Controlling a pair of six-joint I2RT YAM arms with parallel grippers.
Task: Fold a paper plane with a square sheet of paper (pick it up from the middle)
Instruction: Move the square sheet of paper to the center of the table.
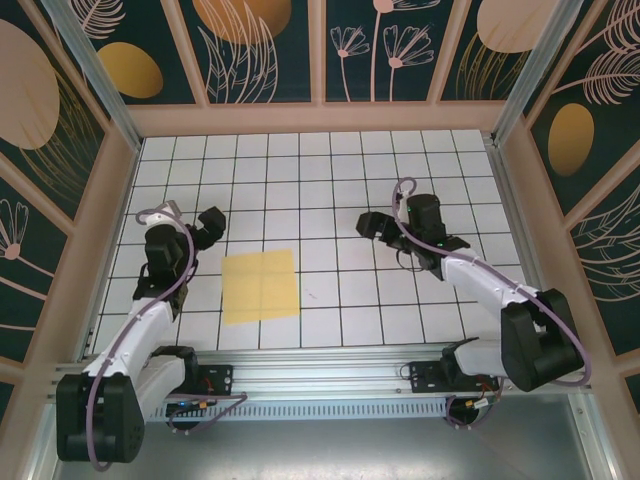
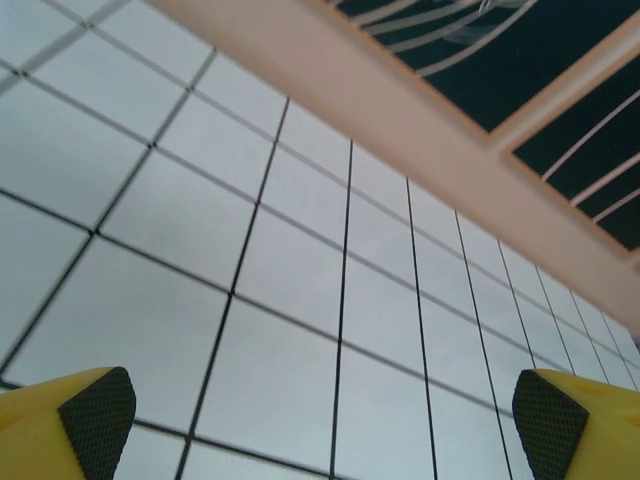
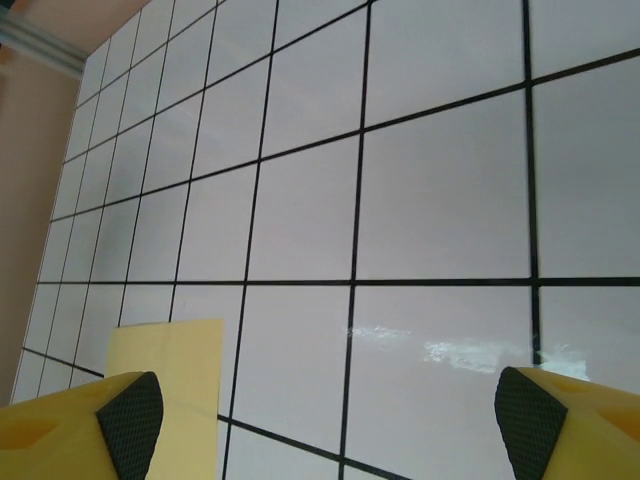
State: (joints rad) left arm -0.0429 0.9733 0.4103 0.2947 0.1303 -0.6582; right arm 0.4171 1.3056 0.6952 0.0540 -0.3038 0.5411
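The square sheet of paper (image 1: 260,287) lay flat and unfolded. Your left gripper (image 1: 207,228) hung near its far-left corner, your right gripper (image 1: 372,225) off its right side, both with fingers spread, holding nothing. Pickup looked unstarted; next, reach for its middle.

One square sheet of paper (image 1: 260,287), one left pincer (image 1: 207,228), one right pincer (image 1: 370,225), one tiled table (image 1: 400,170).
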